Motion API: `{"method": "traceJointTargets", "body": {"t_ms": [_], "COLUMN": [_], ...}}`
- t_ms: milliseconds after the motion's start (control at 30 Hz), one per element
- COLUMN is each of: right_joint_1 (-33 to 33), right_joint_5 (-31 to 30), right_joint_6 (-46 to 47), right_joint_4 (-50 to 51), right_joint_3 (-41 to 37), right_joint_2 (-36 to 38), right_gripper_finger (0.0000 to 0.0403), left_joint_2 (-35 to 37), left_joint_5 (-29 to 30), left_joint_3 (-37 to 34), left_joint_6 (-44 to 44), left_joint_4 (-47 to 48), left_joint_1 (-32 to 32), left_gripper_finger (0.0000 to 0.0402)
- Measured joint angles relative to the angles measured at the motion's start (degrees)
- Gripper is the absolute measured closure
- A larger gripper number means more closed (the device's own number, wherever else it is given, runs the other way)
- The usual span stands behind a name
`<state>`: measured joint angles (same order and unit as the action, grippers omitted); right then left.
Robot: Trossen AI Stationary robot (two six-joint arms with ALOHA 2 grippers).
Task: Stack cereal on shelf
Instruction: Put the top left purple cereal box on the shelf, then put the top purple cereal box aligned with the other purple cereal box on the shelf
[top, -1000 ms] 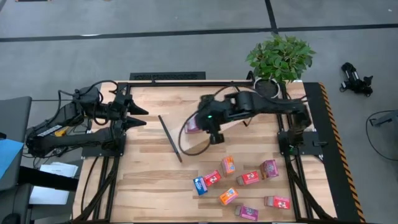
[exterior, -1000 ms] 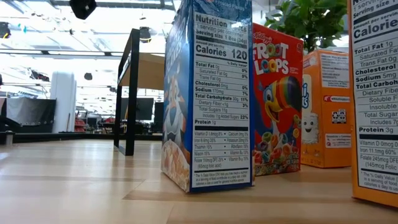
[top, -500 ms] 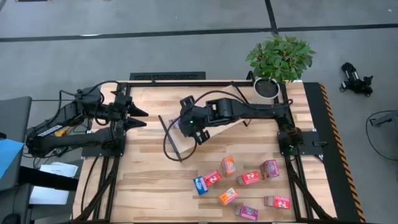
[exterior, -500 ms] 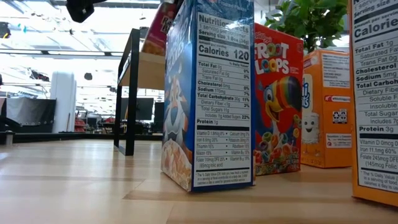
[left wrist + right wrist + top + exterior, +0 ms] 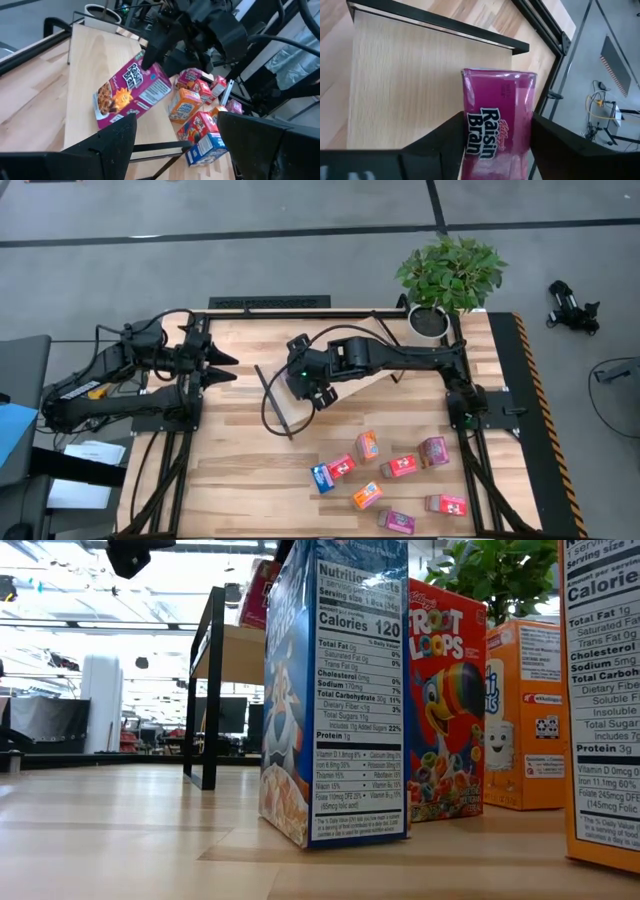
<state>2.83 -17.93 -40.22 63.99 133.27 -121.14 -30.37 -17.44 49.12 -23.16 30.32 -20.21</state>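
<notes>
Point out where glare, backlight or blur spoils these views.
Low view: the bright room behind backlights the shelf, and the blue cereal box blocks much of it. Right wrist view: sheen on the Raisin Bran box. Left wrist view: its own near fingers are soft.

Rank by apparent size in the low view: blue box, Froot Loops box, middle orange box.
1. Blue box, largest, though nearest the camera.
2. Froot Loops box.
3. Middle orange box, smallest, but it stands farther back, so true sizes stay unsure.
</notes>
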Motion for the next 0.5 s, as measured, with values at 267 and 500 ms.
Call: {"method": "traceJointTargets", "body": {"t_ms": [267, 500], "right_joint_1": [0.02, 0.02], "right_joint_5": [-3.09, -4.6], "right_joint_6": [-1.79, -3.77], "right_joint_4": [-0.74, -5.68], "right_joint_3": [-0.04, -0.04], "right_joint_2": [0.0, 0.0], "right_gripper_finger": [0.0147, 0.0147], "left_joint_2": [0.0, 0.0], "left_joint_5": [0.32, 0.32], "left_joint_3": [0.0, 0.0], "left_joint_6": [0.0, 0.0], "left_joint_4": [-0.03, -0.01], "left_joint_1": [0.0, 0.0], "left_gripper_finger": [0.0133, 0.0133]}}
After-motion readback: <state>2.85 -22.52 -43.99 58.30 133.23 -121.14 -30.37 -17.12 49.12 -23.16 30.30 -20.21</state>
